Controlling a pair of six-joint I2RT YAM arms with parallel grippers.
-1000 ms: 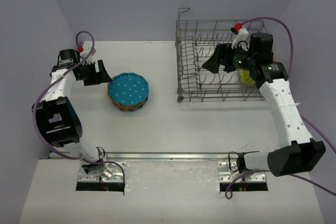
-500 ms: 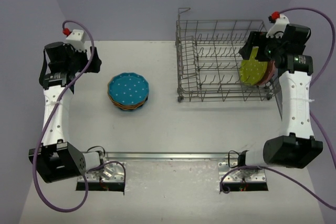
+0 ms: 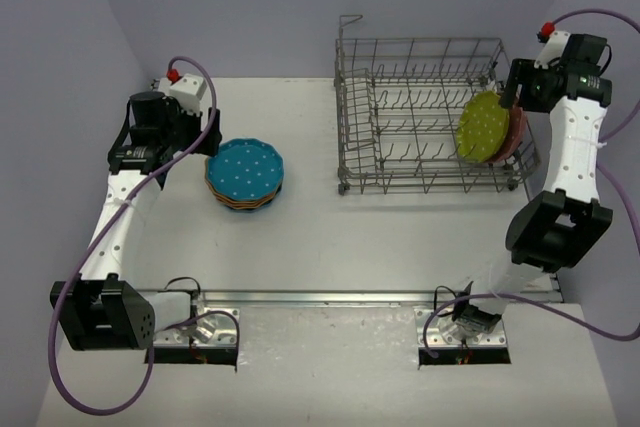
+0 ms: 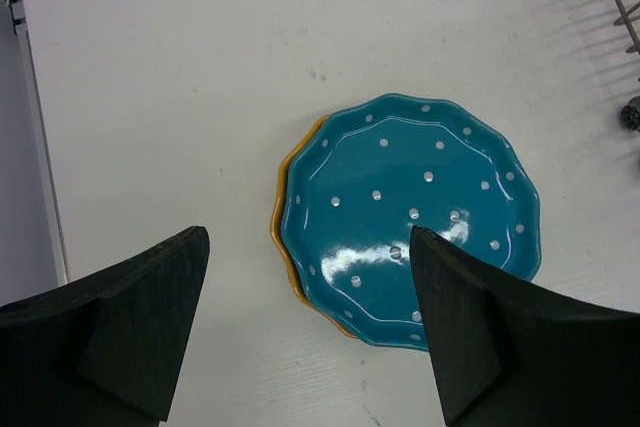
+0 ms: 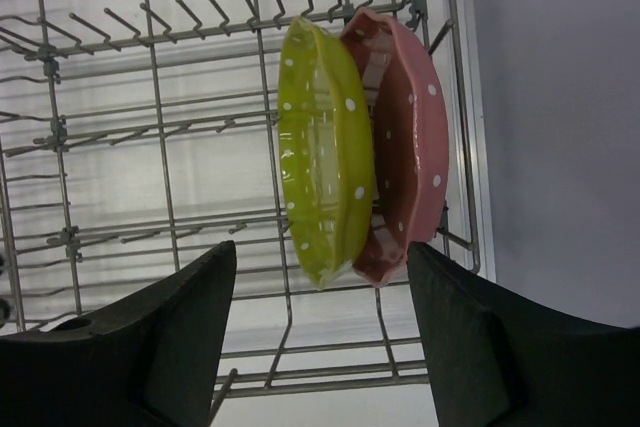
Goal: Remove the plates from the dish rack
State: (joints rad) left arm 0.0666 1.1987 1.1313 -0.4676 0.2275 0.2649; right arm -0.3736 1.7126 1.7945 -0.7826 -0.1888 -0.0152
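The grey wire dish rack (image 3: 420,117) stands at the back right. A yellow-green plate (image 3: 483,125) and a pink plate (image 3: 513,135) stand on edge at its right end; they also show in the right wrist view as the yellow-green plate (image 5: 322,152) and the pink plate (image 5: 408,142). My right gripper (image 5: 320,277) is open and empty, just above them. A teal-blue plate (image 3: 245,169) tops an orange-yellow plate (image 4: 284,209) in a stack left of the rack. My left gripper (image 4: 310,322) is open and empty above the stack's edge.
The rack's tall wire sides (image 3: 345,107) rise above the plates. The purple wall (image 5: 560,127) is close on the right of the rack. The table's left edge (image 4: 40,147) lies near the stack.
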